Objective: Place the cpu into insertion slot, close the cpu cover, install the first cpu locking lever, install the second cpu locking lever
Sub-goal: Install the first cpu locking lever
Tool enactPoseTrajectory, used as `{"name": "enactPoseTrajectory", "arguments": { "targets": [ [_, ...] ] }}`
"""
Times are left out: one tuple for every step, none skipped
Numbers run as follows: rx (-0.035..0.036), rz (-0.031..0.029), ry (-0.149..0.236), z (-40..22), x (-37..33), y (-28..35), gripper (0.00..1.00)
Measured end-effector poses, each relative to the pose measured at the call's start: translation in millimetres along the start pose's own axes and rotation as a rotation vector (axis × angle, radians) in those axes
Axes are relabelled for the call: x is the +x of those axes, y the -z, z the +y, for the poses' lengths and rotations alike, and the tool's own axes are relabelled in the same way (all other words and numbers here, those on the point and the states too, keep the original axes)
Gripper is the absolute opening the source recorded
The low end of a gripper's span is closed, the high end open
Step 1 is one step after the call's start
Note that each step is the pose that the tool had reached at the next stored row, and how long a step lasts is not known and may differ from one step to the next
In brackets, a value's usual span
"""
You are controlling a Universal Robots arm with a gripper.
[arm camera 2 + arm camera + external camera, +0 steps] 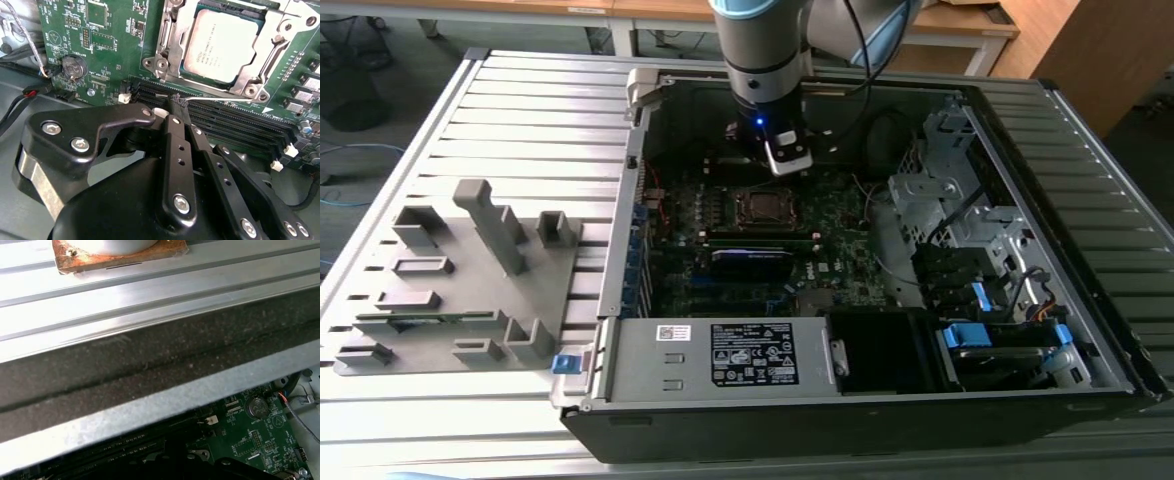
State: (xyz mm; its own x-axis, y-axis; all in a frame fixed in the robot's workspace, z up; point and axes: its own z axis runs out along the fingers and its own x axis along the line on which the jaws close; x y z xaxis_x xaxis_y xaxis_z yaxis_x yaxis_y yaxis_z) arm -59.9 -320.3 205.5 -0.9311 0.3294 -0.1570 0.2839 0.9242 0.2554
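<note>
Ribbed metal worktop (pixel 520 110) carries an open computer case (pixel 854 400) with a green motherboard (pixel 115 45) inside. The cpu (pixel 227 45) sits in the insertion slot (pixel 172 55); the cpu cover (pixel 280 47) lies down around it. Gripper (pixel 180 107) narrowed to near-touching fingertips pinching a thin locking lever (pixel 220 100) beside the slot, over the black memory slots (pixel 235 122).

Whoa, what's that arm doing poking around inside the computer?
A robot arm is working on an open computer case, its gripper down over the green circuit board. The cpu already lies in the insertion slot, and the cpu cover is closed around it. The closed fingertips sit at the tip of a thin wire locking lever that runs alongside the socket, next to the long black memory slots.
</note>
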Motion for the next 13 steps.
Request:
{"name": "enactPoseTrajectory", "arguments": {
  "targets": [
    [-0.001, 0.0, -0.001, -0.1, 0.3, 0.0, 0.1],
    [-0.0014, -0.0002, -0.002, -0.2, 0.6, 0.1, 0.1],
    [-0.0018, -0.0004, -0.002, -0.3, 0.9, 0.1, 0.1],
    [-0.002, -0.0008, -0.003, -0.4, 1.3, 0.2, 0.1],
    [-0.0022, -0.0015, -0.003, -0.5, 1.7, 0.1, 0.1],
    [-0.0023, -0.0023, -0.004, -0.7, 2.0, 0.1, 0.1],
    [-0.0024, -0.003, -0.004, -0.7, 2.1, 0.0, 0.1],
    [-0.0027, -0.0037, -0.004, -0.8, 2.1, -0.1, 0.1],
    [-0.0029, -0.0046, -0.004, -0.9, 2.2, -0.2, 0.1],
    [-0.0033, -0.0056, -0.004, -1.0, 2.2, -0.4, 0.1],
    [-0.0036, -0.007, -0.005, -1.2, 2.3, -0.5, 0.1],
    [-0.004, -0.0088, -0.005, -1.4, 2.4, -0.7, 0.1],
    [-0.0047, -0.011, -0.005, -1.6, 2.6, -1.0, 0.1]
  ]
}}
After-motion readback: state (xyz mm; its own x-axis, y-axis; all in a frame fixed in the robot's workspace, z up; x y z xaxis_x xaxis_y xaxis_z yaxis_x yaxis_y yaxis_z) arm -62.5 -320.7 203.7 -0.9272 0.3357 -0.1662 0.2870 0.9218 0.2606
